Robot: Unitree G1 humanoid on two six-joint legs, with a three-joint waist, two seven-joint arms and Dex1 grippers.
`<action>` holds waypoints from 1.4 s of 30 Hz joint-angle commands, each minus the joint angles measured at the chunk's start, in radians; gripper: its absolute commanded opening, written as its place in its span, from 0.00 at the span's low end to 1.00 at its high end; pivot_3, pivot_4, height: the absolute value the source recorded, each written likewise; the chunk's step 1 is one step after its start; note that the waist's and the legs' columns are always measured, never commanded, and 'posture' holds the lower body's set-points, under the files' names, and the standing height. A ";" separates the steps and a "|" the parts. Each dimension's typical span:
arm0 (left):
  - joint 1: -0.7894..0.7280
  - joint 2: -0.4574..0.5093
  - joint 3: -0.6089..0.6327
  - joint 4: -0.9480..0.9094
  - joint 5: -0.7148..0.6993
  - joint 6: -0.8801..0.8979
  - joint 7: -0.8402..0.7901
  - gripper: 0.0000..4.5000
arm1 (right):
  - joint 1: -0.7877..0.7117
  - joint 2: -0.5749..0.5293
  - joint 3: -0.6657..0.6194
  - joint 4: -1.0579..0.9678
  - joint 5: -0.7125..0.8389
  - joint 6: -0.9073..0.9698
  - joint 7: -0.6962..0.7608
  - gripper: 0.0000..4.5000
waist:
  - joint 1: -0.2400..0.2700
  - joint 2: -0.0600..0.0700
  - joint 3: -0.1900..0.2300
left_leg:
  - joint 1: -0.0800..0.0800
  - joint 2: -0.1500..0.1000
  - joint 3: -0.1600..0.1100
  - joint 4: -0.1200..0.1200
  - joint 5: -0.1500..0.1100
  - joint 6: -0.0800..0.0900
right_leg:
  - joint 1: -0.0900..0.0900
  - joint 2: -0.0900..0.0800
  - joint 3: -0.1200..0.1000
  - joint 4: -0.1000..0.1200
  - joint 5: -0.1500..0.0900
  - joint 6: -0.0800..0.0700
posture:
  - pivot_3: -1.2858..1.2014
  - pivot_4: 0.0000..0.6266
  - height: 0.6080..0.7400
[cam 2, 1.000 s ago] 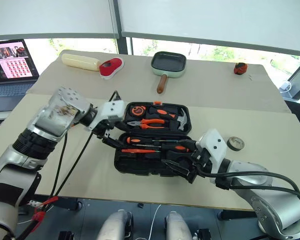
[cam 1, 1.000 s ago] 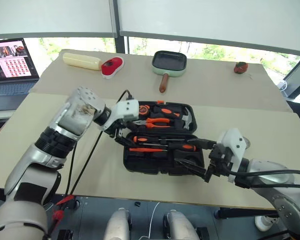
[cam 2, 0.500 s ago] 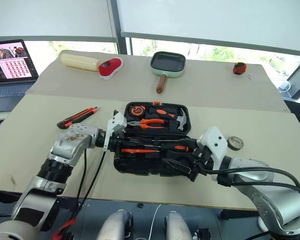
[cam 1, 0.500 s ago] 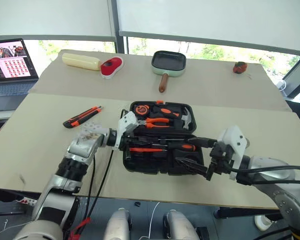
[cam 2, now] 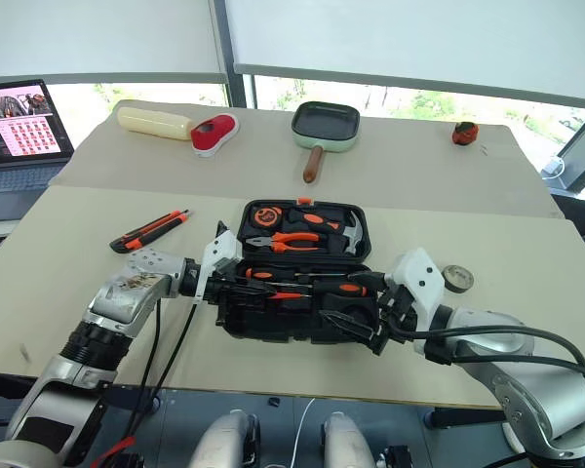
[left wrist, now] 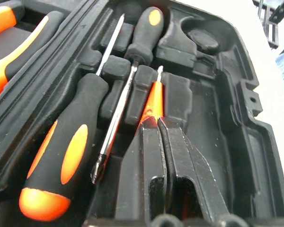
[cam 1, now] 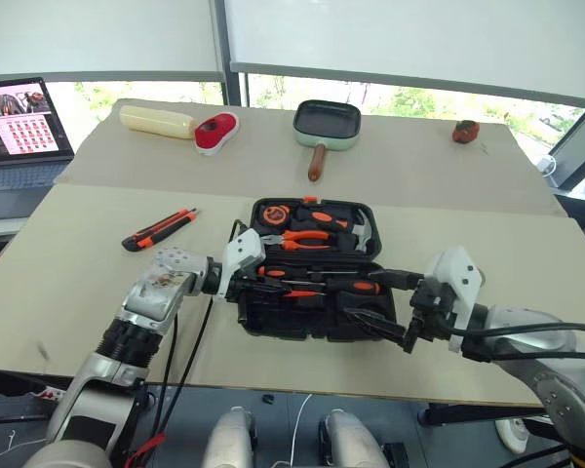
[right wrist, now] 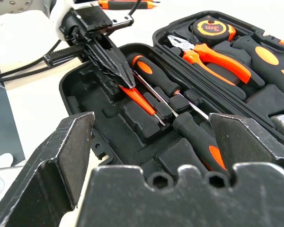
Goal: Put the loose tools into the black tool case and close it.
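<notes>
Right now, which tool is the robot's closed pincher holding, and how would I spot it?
Find the open black tool case mid-table. In its near half, the left gripper pinches the thin tester screwdriver. It's all orange and skinny, unlike the two fat black-and-orange screwdrivers beside it.

Matt black plastic tool case point(cam 1: 317, 317), shiny metal screwdriver shafts point(left wrist: 114, 124)

"3m" on tape measure point(right wrist: 212, 29)

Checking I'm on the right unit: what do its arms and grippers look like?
Both arms are silver-grey with ribbed black joint rings and loose black cables. Each wrist has a white housing. The left gripper and right gripper each have two tapered black fingers.
</notes>
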 commanded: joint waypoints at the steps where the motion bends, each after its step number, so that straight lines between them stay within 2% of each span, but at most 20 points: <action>1: 0.032 0.026 -0.043 0.037 0.055 -0.029 0.005 0.02 | 0.003 0.005 -0.001 -0.020 -0.004 -0.012 -0.007 1.00 | 0.000 0.000 0.000 | 0.000 0.000 0.000 0.000 0.000 0.000 | 0.000 0.000 0.000 0.000 0.000 0.000 | 0.52 0.24 1.00; 5: 0.028 0.024 -0.039 0.073 0.059 -0.037 0.024 0.02 | 0.000 0.008 0.002 -0.017 -0.005 -0.014 -0.008 1.00 | 0.000 0.001 -0.001 | 0.002 0.000 0.000 0.000 0.000 0.000 | 0.001 0.000 0.000 0.000 0.000 0.000 | 0.52 0.24 1.00; 11: -0.012 0.007 0.030 0.035 -0.056 0.058 -0.012 0.02 | -0.004 0.006 0.003 -0.008 -0.005 -0.017 -0.006 1.00 | -0.001 0.001 -0.003 | 0.003 0.000 0.000 0.000 0.000 0.000 | 0.002 0.000 0.000 0.000 0.000 0.000 | 0.52 0.24 1.00; 15: -0.044 0.003 0.059 0.027 -0.077 0.037 -0.008 0.02 | -0.003 0.007 0.011 -0.006 -0.019 -0.028 -0.004 1.00 | -0.001 0.001 -0.002 | 0.002 0.000 0.000 0.000 0.000 0.000 | 0.001 0.000 0.000 0.000 0.000 0.000 | 0.52 0.24 1.00; 19: -0.032 0.048 0.139 -0.031 -0.113 0.056 0.012 0.02 | -0.038 0.001 0.030 0.002 -0.059 -0.059 0.011 1.00 | -0.003 0.001 -0.002 | 0.001 0.000 0.000 0.000 0.000 0.000 | 0.001 0.000 0.000 0.000 0.000 0.000 | 0.52 0.24 1.00; 22: 0.006 0.118 0.255 -0.065 -0.132 0.075 0.079 0.17 | -0.093 -0.006 0.034 0.028 -0.067 -0.070 0.037 1.00 | -0.013 0.001 -0.002 | 0.001 0.001 0.000 0.000 0.000 0.000 | 0.000 0.001 0.001 0.000 0.000 0.000 | 0.52 0.24 1.00; 26: 0.118 0.213 0.425 -0.101 -0.133 0.077 0.182 0.50 | -0.170 -0.002 0.045 0.082 -0.060 -0.073 0.084 1.00 | -0.019 0.001 -0.002 | 0.001 0.003 0.000 -0.001 0.000 0.000 | -0.001 0.002 0.002 0.000 0.000 -0.001 | 0.52 0.24 1.00; 30: 0.303 0.288 0.608 -0.117 -0.121 0.058 0.268 0.84 | -0.249 0.016 0.097 0.132 -0.073 -0.081 0.127 1.00 | -0.018 0.001 -0.002 | 0.002 0.003 0.002 -0.003 0.000 0.000 | -0.002 0.002 0.002 0.000 0.000 -0.001 | 0.52 0.24 1.00; 31: 0.351 0.298 0.644 -0.109 -0.112 0.046 0.283 0.87 | -0.264 0.020 0.107 0.143 -0.075 -0.084 0.138 1.00 | -0.010 0.000 -0.001 | 0.002 0.003 0.002 -0.003 0.000 0.000 | -0.002 0.001 0.002 0.000 0.000 -0.001 | 0.52 0.24 1.00; 32: 0.383 0.304 0.666 -0.108 -0.111 0.039 0.296 0.98 | -0.274 0.021 0.113 0.151 -0.076 -0.088 0.148 1.00 | -0.004 -0.001 -0.001 | 0.002 0.002 0.002 -0.003 0.000 0.000 | -0.002 0.000 0.001 0.000 0.000 -0.001 | 0.52 0.24 1.00; 35: 0.497 0.320 0.722 -0.070 -0.075 -0.030 0.322 0.98 | -0.327 0.039 0.163 0.190 -0.095 -0.099 0.181 1.00 | -0.001 -0.001 -0.001 | 0.002 0.001 0.004 -0.002 0.000 0.000 | -0.001 -0.002 0.000 -0.001 0.001 -0.001 | 0.52 0.24 1.00; 37: 0.493 0.331 0.705 -0.052 -0.067 -0.051 0.325 0.98 | -0.345 0.044 0.181 0.206 -0.104 -0.104 0.201 1.00 | 0.003 -0.001 -0.001 | 0.002 0.001 0.004 -0.002 0.000 0.000 | -0.002 -0.003 -0.001 -0.001 0.001 -0.001 | 0.52 0.24 1.00; 40: 0.395 0.358 0.627 0.039 -0.036 -0.104 0.300 0.98 | -0.358 0.049 0.188 0.217 -0.108 -0.104 0.219 1.00 | 0.020 -0.002 -0.001 | 0.002 0.002 0.004 -0.002 0.000 0.000 | -0.002 -0.003 -0.002 -0.001 0.001 -0.002 | 0.52 0.24 1.00; 42: 0.260 0.372 0.546 0.174 0.013 -0.160 0.279 0.98 | -0.363 0.056 0.189 0.219 -0.111 -0.102 0.218 1.00 | 0.027 -0.002 -0.001 | 0.002 0.001 0.004 -0.002 0.000 -0.001 | -0.001 -0.003 -0.003 -0.001 0.001 -0.002 | 0.52 0.24 1.00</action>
